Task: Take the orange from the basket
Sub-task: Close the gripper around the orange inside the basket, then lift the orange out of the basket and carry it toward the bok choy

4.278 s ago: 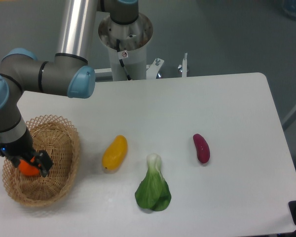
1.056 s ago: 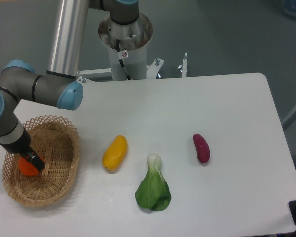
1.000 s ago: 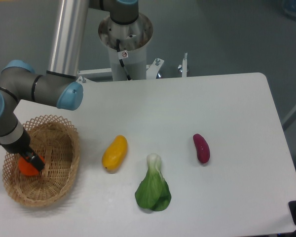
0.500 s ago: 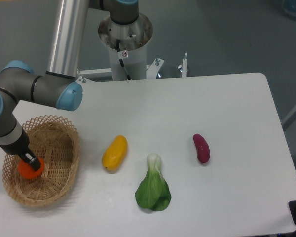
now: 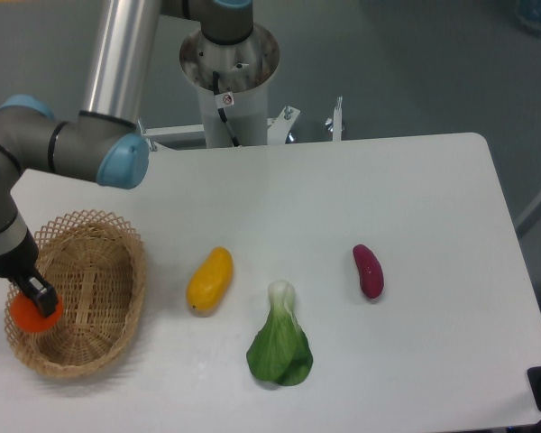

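The orange (image 5: 29, 315) is a small, round, bright orange fruit with smooth skin, sitting at the left edge of the basket (image 5: 90, 287), over its rim on the outer side. The gripper (image 5: 36, 300) is clamped on it from above; one dark fingertip (image 5: 43, 297) shows against the fruit's upper right, while the other is hidden. Whether the fruit touches the wicker under it cannot be told from this view.

The basket is an oval of tan woven wicker, with tight vertical weave across its floor and an openwork lattice of loops around the rim. It rests near the left front corner of the tabletop (image 5: 343, 198), which is a plain white slab with rounded corners.

Just right of the basket, apart from it, lies a yellow-orange oblong fruit (image 5: 209, 279) with a glossy smooth skin, tilted on a diagonal. Further right is a leafy green vegetable (image 5: 279, 345) with a pale white stalk end and broad, crinkled dark green leaves. Well apart to the right lies a small purple-red oblong vegetable (image 5: 368, 271), smooth and slightly curved.
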